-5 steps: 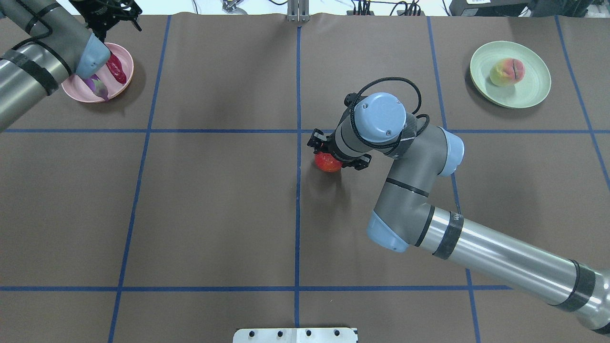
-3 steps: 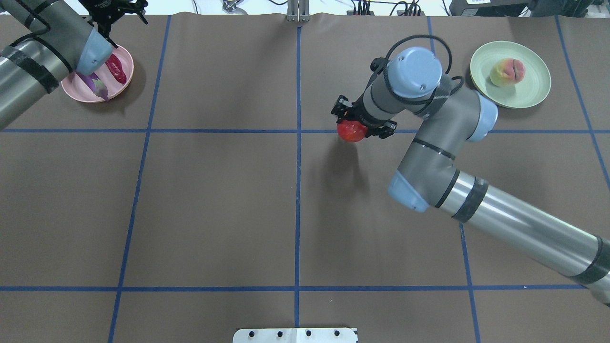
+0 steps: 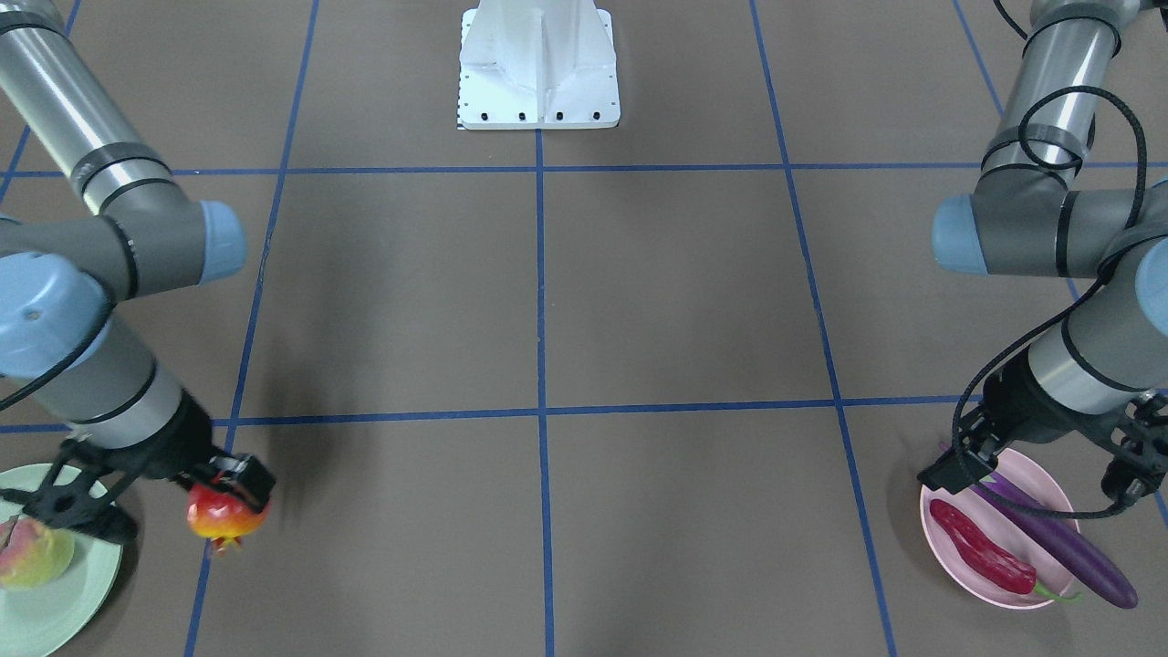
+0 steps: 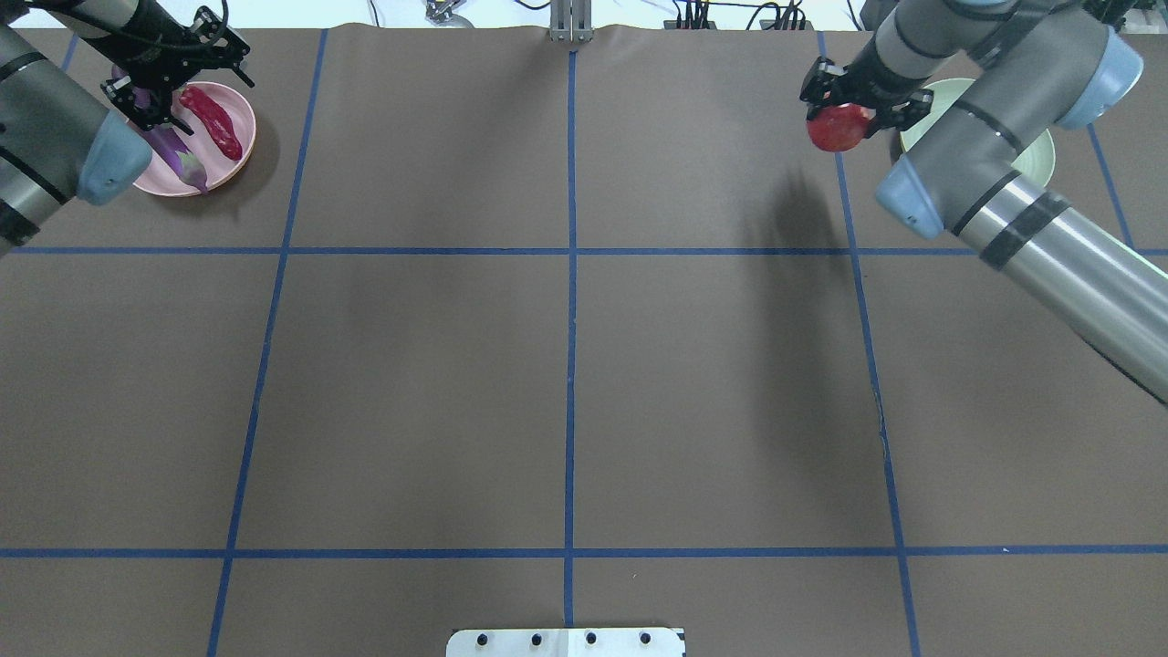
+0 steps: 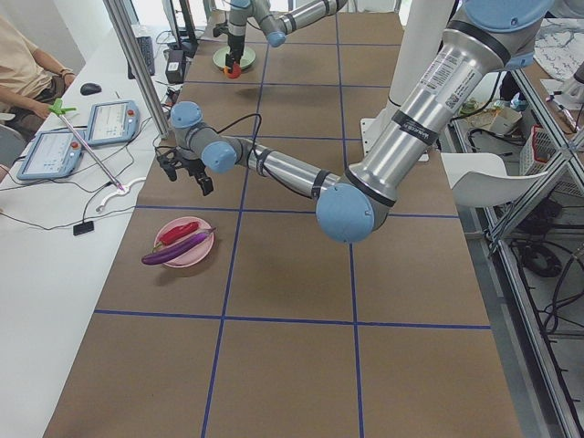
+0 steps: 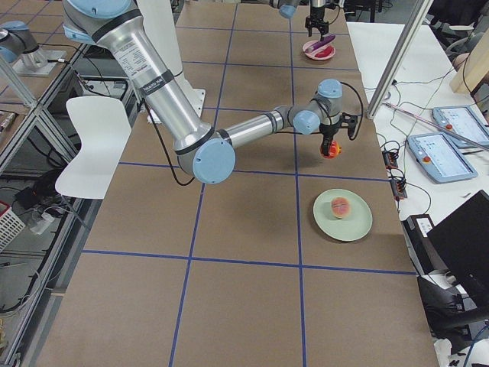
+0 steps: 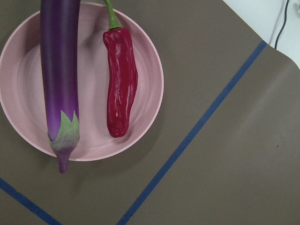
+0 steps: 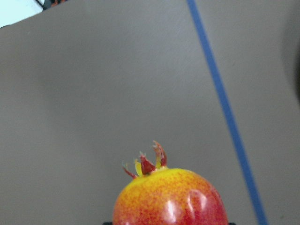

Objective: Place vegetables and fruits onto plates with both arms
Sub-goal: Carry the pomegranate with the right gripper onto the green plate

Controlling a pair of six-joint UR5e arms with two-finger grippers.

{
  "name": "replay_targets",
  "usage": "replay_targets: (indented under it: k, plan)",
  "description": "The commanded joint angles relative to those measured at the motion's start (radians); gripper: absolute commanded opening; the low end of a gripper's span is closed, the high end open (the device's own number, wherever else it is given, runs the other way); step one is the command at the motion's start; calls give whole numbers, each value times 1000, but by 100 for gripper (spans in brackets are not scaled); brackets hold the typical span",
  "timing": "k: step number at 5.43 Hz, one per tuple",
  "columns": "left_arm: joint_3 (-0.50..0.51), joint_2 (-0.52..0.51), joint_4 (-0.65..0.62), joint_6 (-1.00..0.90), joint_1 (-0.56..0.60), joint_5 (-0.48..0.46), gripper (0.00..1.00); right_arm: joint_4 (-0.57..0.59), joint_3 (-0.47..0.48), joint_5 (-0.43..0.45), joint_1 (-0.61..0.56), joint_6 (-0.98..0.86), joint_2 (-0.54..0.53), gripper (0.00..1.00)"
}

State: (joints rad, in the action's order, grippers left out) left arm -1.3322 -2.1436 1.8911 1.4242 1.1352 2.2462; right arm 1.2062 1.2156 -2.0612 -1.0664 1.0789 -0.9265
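Observation:
My right gripper (image 4: 839, 117) is shut on the red-and-yellow pomegranate-like fruit (image 4: 837, 130) and holds it in the air just beside the mint green plate (image 4: 1042, 157). In the front view the fruit (image 3: 225, 514) hangs crown down, next to the plate (image 3: 64, 598) with the peach (image 3: 32, 552) on it. My left gripper (image 3: 1031, 474) is open and empty above the pink plate (image 3: 949, 540). The purple eggplant (image 7: 58, 70) and the red chili pepper (image 7: 121, 89) lie side by side on that plate (image 7: 28, 93).
Brown table cover with blue tape grid lines (image 4: 570, 274). The white base block (image 3: 538, 64) stands at the robot's side. In the left side view an operator (image 5: 27, 73) sits beside tablets (image 5: 114, 121) at the table's far edge.
My right arm has carried the fruit from the table's middle up and to the far right, to the green plate's edge. My left gripper has drawn back above the pink plate.

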Motion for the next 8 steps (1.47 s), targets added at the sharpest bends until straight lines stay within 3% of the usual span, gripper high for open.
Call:
replay_targets:
  k: [1,3,4,8]
  plan:
    - [-22,17,0,-15,0,-10,100,1,-155,0,-149,-128,18,0]
    - [-21,25,0,-11,-2,-26,100,0,-238,-3,-220,-221,14,0]
    - [-27,37,2,-7,-6,-51,100,-11,-310,-8,-215,-226,17,0]
    - [-32,40,2,-4,-20,-56,100,-68,-442,-1,-165,-232,37,0]
